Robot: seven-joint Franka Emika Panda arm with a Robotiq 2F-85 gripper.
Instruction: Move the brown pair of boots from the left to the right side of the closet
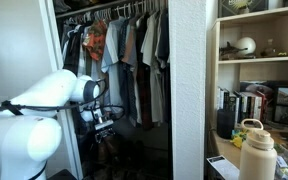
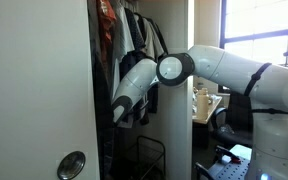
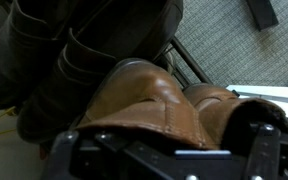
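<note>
The brown pair of boots (image 3: 144,95) fills the wrist view, their leather tops between my gripper's (image 3: 169,142) fingers. The gripper is starting to close on the boot tops. In an exterior view my gripper (image 1: 102,124) is low inside the closet's left part, with the brown boots (image 1: 109,150) under it. In an exterior view (image 2: 117,112) the arm reaches into the closet and the fingers are hidden behind the door edge.
Black boots (image 3: 44,60) stand right beside the brown pair, over grey carpet (image 3: 234,50). Hanging clothes (image 1: 124,50) fill the closet above. A white wall divider (image 1: 189,90) and a shelf unit (image 1: 259,60) stand to the right, with a bottle (image 1: 256,150) in front.
</note>
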